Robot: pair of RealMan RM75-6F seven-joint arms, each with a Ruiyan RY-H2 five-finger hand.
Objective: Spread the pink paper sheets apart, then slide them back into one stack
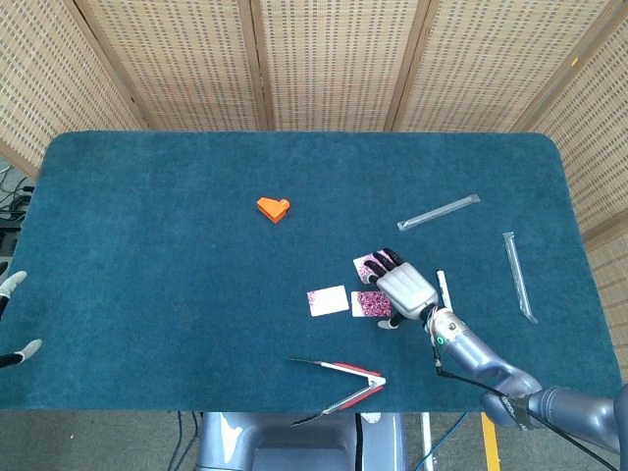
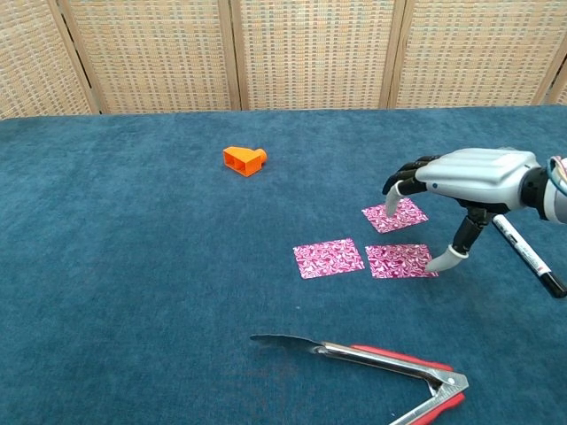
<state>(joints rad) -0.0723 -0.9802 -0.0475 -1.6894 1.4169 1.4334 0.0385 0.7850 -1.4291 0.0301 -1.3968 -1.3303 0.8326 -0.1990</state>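
Three pink patterned paper sheets lie apart on the blue table. In the chest view they are a near-left sheet (image 2: 329, 258), a near-right sheet (image 2: 400, 261) and a far sheet (image 2: 394, 215). My right hand (image 2: 465, 177) hovers over their right side with fingers spread, holding nothing. Its thumb tip (image 2: 440, 261) hovers by the right edge of the near-right sheet, and a fingertip (image 2: 390, 202) reaches down to the far sheet. From the head view the right hand (image 1: 402, 285) partly covers the far sheet (image 1: 366, 263). Only fingertips of my left hand (image 1: 12, 283) show at the left edge, set apart.
An orange block (image 2: 244, 160) sits at the back left of the sheets. Red-handled metal tongs (image 2: 372, 359) lie near the front edge. A black-and-white marker (image 2: 527, 255) lies just right of the hand. Two clear plastic sleeves (image 1: 439, 212) (image 1: 518, 275) lie further right.
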